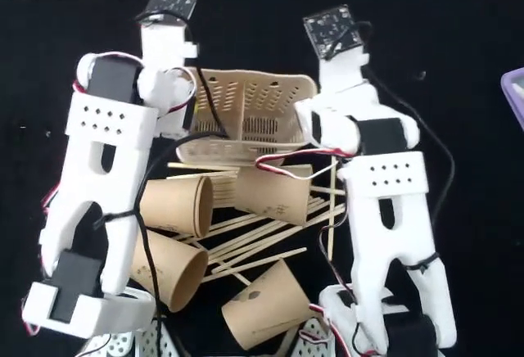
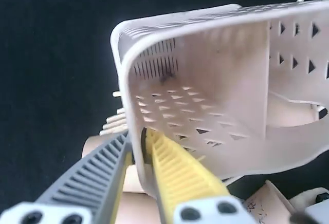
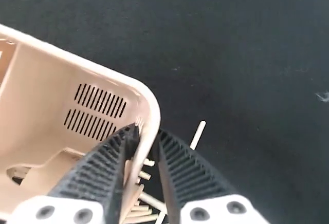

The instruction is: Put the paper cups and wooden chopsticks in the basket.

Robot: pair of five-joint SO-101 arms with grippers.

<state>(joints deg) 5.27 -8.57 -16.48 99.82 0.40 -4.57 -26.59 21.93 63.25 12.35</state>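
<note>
Leaning tilted, basket (image 1: 254, 107) is clamped at rim by left gripper (image 2: 138, 139) and right gripper (image 3: 147, 131); paper cups (image 1: 176, 204), wooden chopsticks (image 1: 262, 238) are strewn on table (image 1: 475, 169) alongside.

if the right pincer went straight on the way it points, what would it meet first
The basket: its corner wall already sits between the right pincer's fingers, so it would only slide deeper in. Beyond lie a chopstick end and the black table, though depth is unclear.

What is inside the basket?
Nothing I can see: the basket shows bare, holey walls. The cups and chopsticks lie outside it. The left gripper, clamped on its rim, hides a little of the inside.
</note>
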